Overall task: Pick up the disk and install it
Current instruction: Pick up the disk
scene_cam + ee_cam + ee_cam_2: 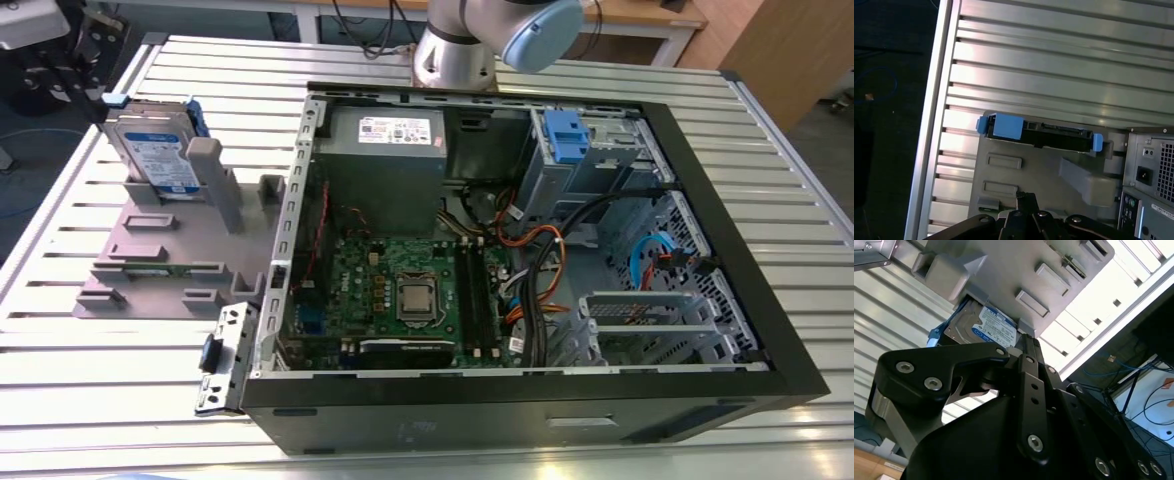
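Exterior view: we see the disk (pixel 154 150) standing on edge in a grey holder (pixel 147 262) on the slatted desk (pixel 107 380), at the exterior view's left of the open computer case (pixel 747 215).
Disk, wrist views: in the second wrist view its labelled face (pixel 986 327) shows just beyond the claw tips. In the first wrist view we look along its edge (pixel 1036 135), with blue bracket ends at both sides.
Claw: in both wrist views the claw (pixel 1025 342) (pixel 1024 197) reads as narrow, its tips drawn together with nothing between them. It hangs near the disk but apart from it.
Case: the interior lies open. A metal bay with a blue latch (pixel 567 135) sits at a far corner, well apart from the disk.
Step in hand: by our judgement this is the approach for the pick-up. The disk is not yet grasped, and no part of the installation shows as done.
What the grasp calls for: in our view, a claw spread wider than the disk's thickness, aligned across its flat faces and clear of the holder's posts.
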Robot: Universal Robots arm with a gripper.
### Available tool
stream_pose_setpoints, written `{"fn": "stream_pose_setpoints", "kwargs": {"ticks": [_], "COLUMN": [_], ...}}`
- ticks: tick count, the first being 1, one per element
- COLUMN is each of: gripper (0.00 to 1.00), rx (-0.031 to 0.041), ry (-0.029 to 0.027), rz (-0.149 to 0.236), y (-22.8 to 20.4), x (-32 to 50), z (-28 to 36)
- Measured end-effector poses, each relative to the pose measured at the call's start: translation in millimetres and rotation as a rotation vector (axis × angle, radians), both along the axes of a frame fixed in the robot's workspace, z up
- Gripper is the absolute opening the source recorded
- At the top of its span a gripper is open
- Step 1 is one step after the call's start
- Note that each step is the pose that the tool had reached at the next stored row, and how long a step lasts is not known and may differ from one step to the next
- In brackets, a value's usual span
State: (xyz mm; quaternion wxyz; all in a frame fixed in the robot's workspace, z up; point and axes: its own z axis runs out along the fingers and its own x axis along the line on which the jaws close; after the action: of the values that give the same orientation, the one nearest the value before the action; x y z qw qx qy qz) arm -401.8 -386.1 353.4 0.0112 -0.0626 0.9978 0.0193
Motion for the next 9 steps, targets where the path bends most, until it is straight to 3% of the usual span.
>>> {"fn": "stream_pose_setpoints", "kwargs": {"ticks": [9], "gripper": [0.11], "rx": [0.0], "ry": [0.0], "rz": [0.044], "y": [0.0], "x": [0.0], "z": [0.0]}}
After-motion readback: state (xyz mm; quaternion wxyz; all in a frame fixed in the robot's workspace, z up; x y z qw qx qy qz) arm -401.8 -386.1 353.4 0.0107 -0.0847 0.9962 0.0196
